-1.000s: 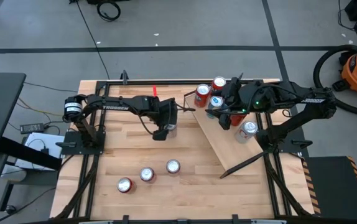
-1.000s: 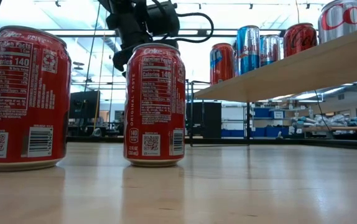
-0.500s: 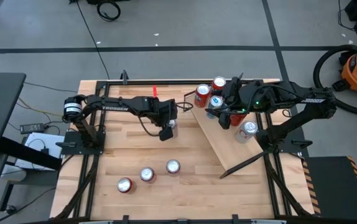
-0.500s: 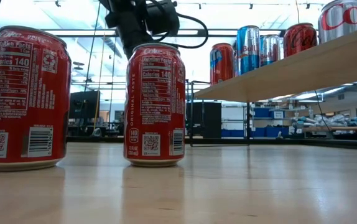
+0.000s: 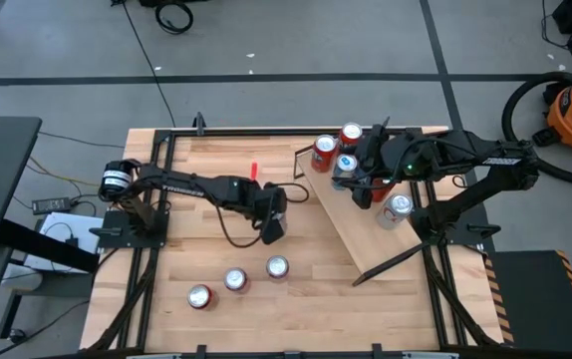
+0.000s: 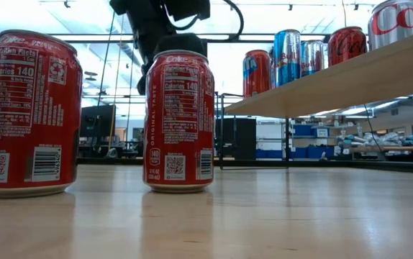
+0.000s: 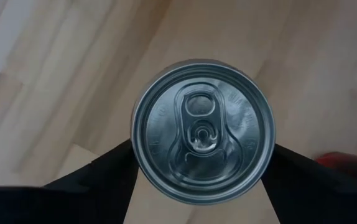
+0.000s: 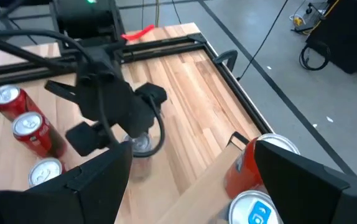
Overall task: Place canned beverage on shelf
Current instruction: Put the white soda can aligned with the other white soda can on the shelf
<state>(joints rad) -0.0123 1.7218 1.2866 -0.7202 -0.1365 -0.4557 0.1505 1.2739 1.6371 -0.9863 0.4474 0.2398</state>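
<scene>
Left gripper [image 5: 272, 227] is positioned over the table [image 5: 206, 249] centre, fingers spread either side of an upright can [image 7: 203, 130], not visibly clamped on it. Three further cans [image 5: 236, 280] stand near the front edge. At right, the sloped shelf [image 5: 366, 239] carries five cans, with the right gripper [image 5: 362, 191] parted above it, holding nothing.
</scene>
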